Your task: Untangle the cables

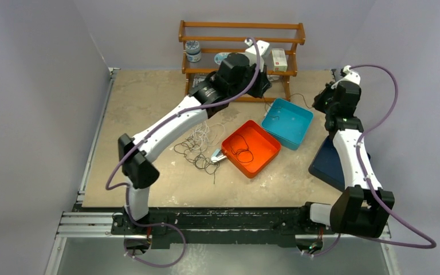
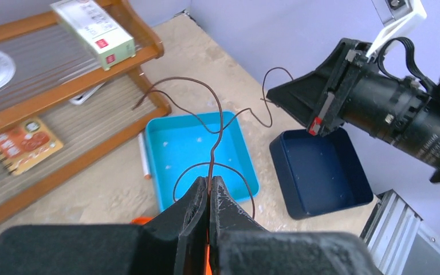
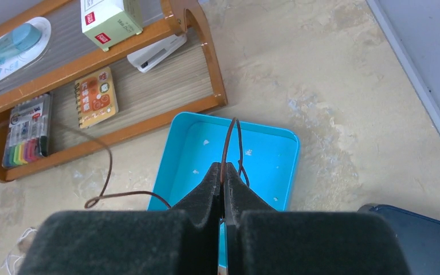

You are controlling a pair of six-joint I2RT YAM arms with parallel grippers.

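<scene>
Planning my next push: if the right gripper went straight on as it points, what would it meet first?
Probably the light blue tray: the right gripper, shut on a thin brown cable, points at its floor. Depth is unclear from the wrist view.

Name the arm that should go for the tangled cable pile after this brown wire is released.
Left, probably. The cable pile lies left of the orange tray, beside the left forearm; the right gripper is beyond the light-blue tray. It and the left gripper are both shut on the brown wire.
</scene>
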